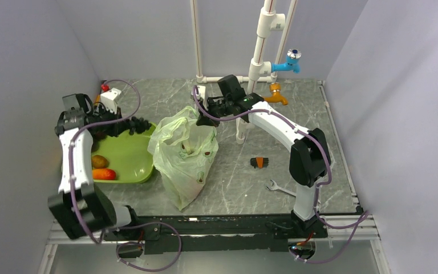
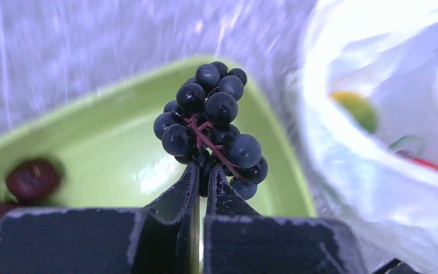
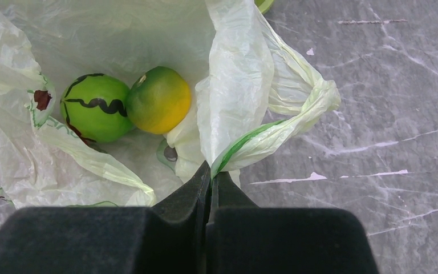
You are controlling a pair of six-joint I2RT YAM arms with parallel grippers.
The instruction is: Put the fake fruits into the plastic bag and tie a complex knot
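Right pincer clamps plastic bag — two fruits inside (both greenish).

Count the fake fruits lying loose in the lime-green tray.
At least 4: two dark red ones, plus a brownish one and a red one, side by side near the tray's left edge. The left pincer grips the grape bunch, not counted; the left arm may hide others.

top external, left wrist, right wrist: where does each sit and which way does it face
Top external: above and behind the bases, looking down on the table; left arm and right arm show whole.
Left wrist: on the left arm, looking along the left pincer, shut on the grape bunch, tray behind.
Right wrist: on the right arm, looking down past the right pincer, shut on a handle of the plastic bag, at two fruits inside.
Shared: all three show the plastic bag; top and left wrist share tray and grape bunch.
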